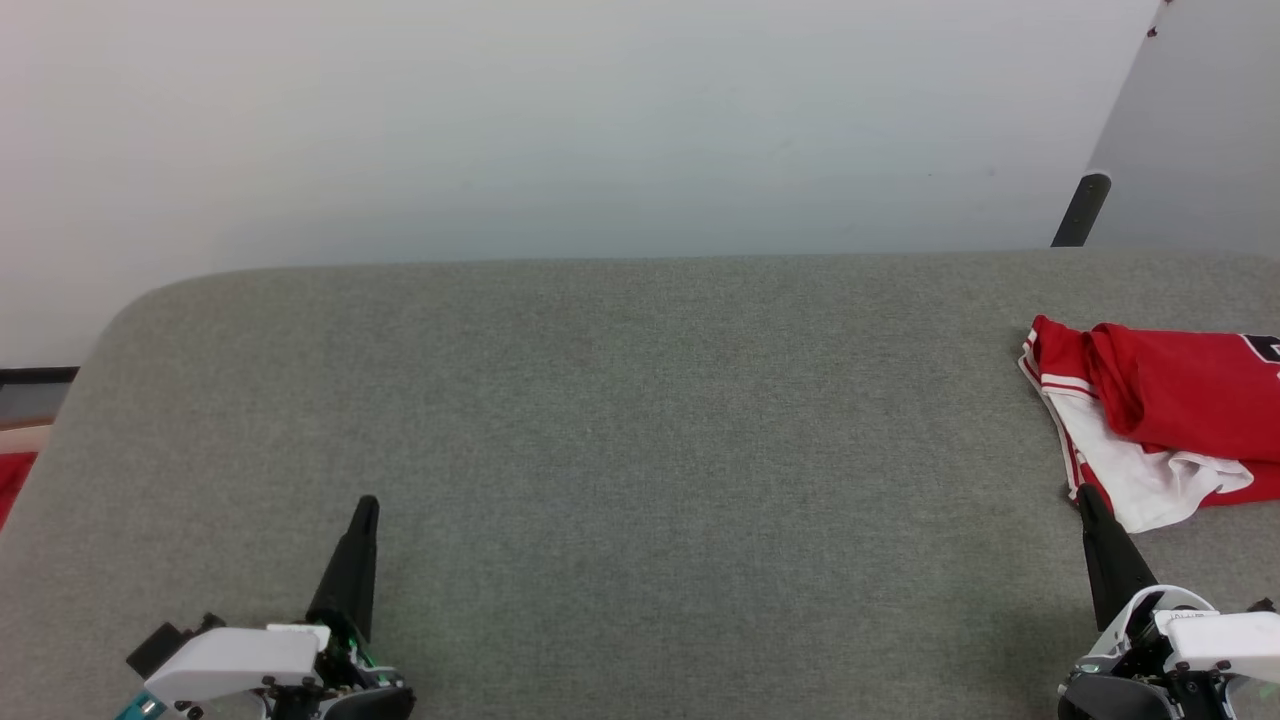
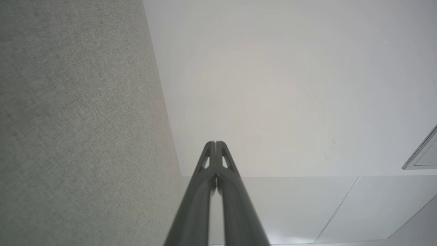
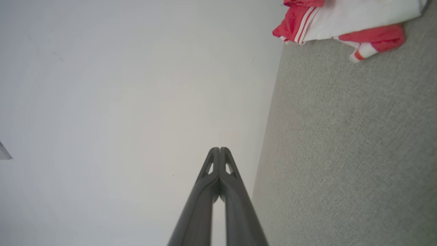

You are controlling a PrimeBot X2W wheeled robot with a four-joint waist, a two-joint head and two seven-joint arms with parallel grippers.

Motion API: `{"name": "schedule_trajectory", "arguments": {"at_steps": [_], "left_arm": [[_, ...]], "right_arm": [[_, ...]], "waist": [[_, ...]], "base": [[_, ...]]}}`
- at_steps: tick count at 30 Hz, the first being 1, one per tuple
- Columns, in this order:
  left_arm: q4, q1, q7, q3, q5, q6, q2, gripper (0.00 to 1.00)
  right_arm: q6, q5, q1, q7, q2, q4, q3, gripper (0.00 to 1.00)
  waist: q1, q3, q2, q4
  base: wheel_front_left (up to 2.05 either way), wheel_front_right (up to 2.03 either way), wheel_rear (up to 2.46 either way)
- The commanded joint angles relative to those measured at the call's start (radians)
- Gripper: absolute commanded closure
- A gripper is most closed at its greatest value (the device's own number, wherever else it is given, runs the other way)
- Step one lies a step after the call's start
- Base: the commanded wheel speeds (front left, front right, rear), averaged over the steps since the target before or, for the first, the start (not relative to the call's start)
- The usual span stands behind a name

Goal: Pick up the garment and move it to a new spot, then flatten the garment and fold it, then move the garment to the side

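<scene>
Lying folded: garment (image 1: 1170,390) | grey surface (image 1: 640,420), right side | left gripper (image 1: 367,505), right gripper (image 1: 1085,492) closed

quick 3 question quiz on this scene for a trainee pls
1. True or false: the garment lies spread flat in the middle of the grey surface.
2. The right gripper is: A open, B shut on the garment, C shut and empty.
3. Fill in: the garment's body is red and its sleeve is ___.

Key: 1 false, it lies folded at the right side; 2 C; 3 white.
</scene>
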Motion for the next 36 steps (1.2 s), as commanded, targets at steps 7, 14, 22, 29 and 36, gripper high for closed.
{"name": "schedule_trajectory", "arguments": {"at_steps": [7,14,22,29,36], "left_arm": [[0.0,-0.008,0.001,0.002,-0.003,-0.004,0.0,1.0],[0.0,-0.008,0.001,0.002,-0.003,-0.004,0.0,1.0],[0.0,-0.008,0.002,0.002,-0.003,-0.004,0.0,1.0],[0.0,-0.008,0.001,0.002,-0.003,-0.004,0.0,1.0],[0.0,-0.008,0.001,0.002,-0.003,-0.004,0.0,1.0]], "right_arm": [[0.0,0.002,-0.004,0.002,0.002,-0.003,0.0,1.0],[0.0,0.002,-0.004,0.002,0.002,-0.003,0.0,1.0],[0.0,0.002,-0.004,0.002,0.002,-0.003,0.0,1.0],[0.0,0.002,-0.004,0.002,0.002,-0.003,0.0,1.0],[0.0,0.002,-0.004,0.002,0.002,-0.003,0.0,1.0]], "waist": [[0.0,0.0,0.0,0.0],[0.0,0.0,0.0,0.0],[0.0,0.0,0.0,0.0],[0.0,0.0,0.0,0.0],[0.0,0.0,0.0,0.0]], "base": [[0.0,0.0,0.0],[0.0,0.0,0.0],[0.0,0.0,0.0],[0.0,0.0,0.0],[0.0,0.0,0.0]]}}
